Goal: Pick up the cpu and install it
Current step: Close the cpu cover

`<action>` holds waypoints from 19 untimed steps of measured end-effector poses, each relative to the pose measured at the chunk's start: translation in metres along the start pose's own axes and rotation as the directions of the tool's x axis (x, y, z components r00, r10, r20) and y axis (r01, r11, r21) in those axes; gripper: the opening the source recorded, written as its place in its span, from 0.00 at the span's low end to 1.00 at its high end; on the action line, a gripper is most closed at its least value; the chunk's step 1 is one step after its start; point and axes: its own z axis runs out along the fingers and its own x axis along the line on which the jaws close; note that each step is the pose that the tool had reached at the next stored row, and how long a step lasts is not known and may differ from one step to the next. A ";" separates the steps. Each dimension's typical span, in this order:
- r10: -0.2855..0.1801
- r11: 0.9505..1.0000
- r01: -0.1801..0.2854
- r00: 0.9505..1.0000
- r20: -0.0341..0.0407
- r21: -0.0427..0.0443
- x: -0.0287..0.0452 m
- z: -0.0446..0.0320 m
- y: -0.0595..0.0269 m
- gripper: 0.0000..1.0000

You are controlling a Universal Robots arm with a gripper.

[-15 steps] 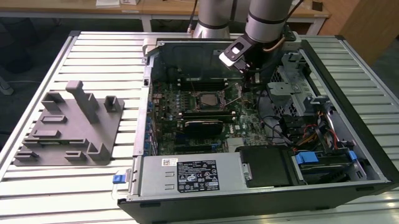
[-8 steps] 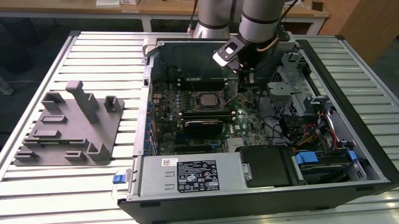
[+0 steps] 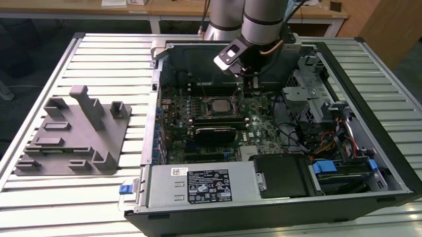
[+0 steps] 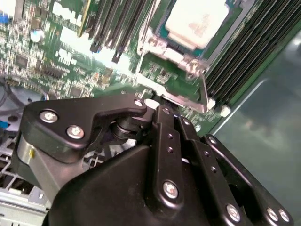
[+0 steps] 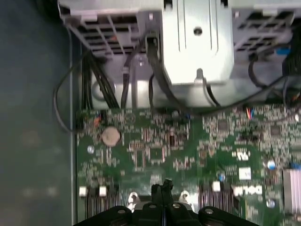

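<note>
The cpu [image 3: 218, 105] was seen seated in its socket on the motherboard [image 3: 260, 131], inside the open computer case [image 3: 389, 148] that was laid on the slatted desk [image 3: 99, 54]. In the second wrist view its pale metal top [image 4: 196, 21] was framed by the socket's bracket. The pincer [image 5: 162, 187] was held just above the board, at about 2 o'clock from the cpu in the exterior view, near it but not touching. Its fingers were pressed together and nothing was gripped (the tips met in the first wrist view). A grey fixture tray [image 3: 72, 136] was set on the desk at 9 o'clock from the case.
</note>
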 end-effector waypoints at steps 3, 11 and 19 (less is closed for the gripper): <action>0.000 1.000 0.000 1.000 0.000 0.000 -0.0004 -0.0003 -0.0106 0.11; 0.000 1.000 0.000 1.000 0.000 -0.001 -0.0014 -0.0011 -0.0374 0.11; 0.000 1.000 0.000 1.000 0.000 0.014 -0.0015 -0.0007 -0.0386 0.11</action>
